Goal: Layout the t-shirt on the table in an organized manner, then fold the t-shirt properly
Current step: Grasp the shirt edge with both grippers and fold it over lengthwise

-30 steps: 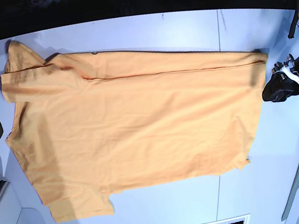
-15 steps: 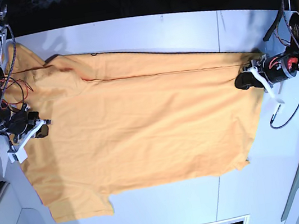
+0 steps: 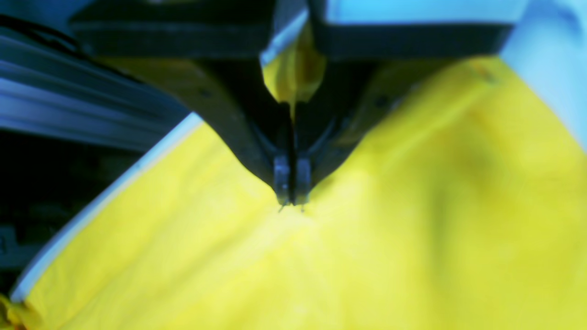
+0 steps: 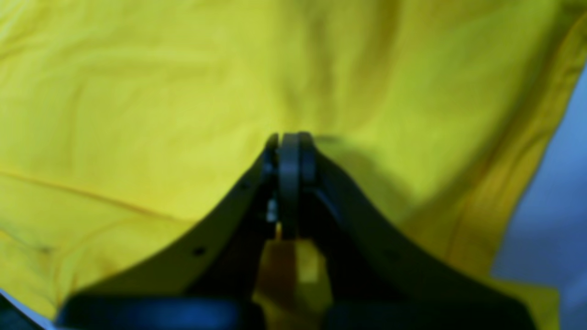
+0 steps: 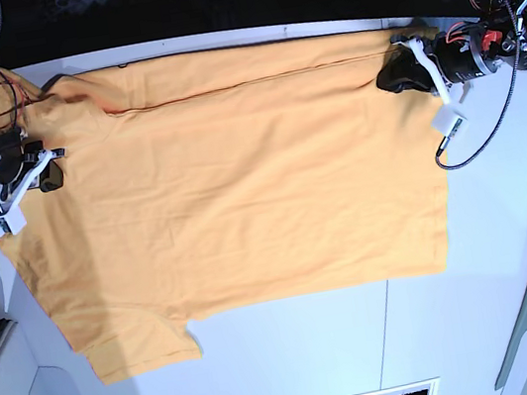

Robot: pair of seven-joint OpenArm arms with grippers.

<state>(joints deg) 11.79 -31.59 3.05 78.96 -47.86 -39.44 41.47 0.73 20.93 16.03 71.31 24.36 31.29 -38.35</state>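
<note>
step: layout, spreading | t-shirt (image 5: 231, 183) lies nearly flat on table (image 5: 300, 362) | left gripper (image 3: 290, 201) pinched on far hem corner | right gripper (image 4: 289, 137) clamped on shoulder cloth | next: likely pull taut, release, begin fold

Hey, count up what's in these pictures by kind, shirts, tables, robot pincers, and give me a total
T-shirt: 1, orange-yellow, spread flat
Table: 1, white
Pincers: 2, the left pincer and the right pincer, each shut on the t-shirt's cloth
Total: 4
</note>
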